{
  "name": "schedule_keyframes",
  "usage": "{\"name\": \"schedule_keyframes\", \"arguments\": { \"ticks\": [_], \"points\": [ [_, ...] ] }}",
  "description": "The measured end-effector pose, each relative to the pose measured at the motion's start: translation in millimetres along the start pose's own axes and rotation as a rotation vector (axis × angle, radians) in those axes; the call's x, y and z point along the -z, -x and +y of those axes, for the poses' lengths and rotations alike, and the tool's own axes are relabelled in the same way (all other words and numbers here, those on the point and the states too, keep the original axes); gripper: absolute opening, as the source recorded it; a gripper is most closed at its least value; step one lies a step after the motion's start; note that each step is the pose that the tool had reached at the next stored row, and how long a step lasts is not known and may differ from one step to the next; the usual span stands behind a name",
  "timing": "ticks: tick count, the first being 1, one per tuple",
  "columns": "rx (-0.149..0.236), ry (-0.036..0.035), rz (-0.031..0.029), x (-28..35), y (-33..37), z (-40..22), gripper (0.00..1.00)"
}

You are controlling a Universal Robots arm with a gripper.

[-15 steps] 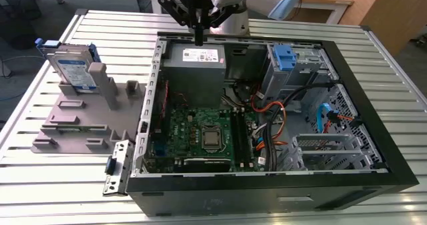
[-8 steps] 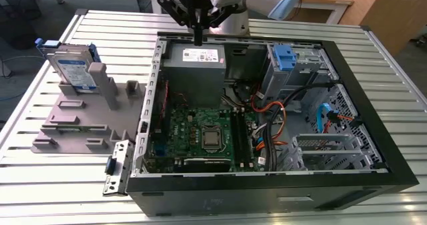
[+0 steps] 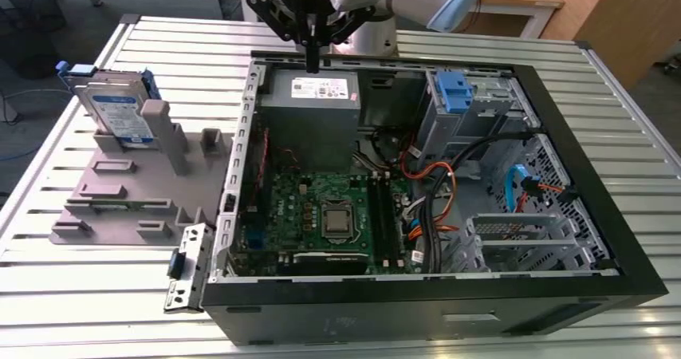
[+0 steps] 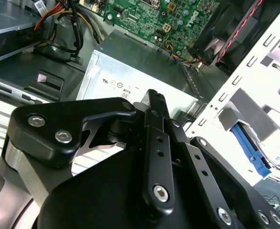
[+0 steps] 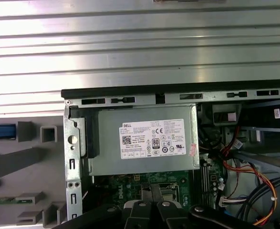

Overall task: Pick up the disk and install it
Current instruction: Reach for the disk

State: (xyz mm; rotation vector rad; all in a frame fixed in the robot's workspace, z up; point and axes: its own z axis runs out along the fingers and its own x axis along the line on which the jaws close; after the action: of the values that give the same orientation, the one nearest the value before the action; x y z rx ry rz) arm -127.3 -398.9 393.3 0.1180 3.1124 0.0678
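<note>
Nothing of the job is showing as done yet: the disk is standing upright in a grey plastic fixture on the exterior view's left, well apart from the open black case. The gripper is hanging over the boxy grey power supply at the case's far side, its fingers pressed together and holding nothing. The disk is looking flat, silver metal framed in blue; the bench is ribbed aluminium.
</note>
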Motion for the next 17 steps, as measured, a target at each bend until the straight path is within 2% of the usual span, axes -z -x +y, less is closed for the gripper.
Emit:
{"name": "schedule_keyframes", "arguments": {
  "ticks": [17],
  "points": [
    [0.0, 0.0001, 0.0, 0.0, -6.0, -0.5, 0.11]
  ]
}}
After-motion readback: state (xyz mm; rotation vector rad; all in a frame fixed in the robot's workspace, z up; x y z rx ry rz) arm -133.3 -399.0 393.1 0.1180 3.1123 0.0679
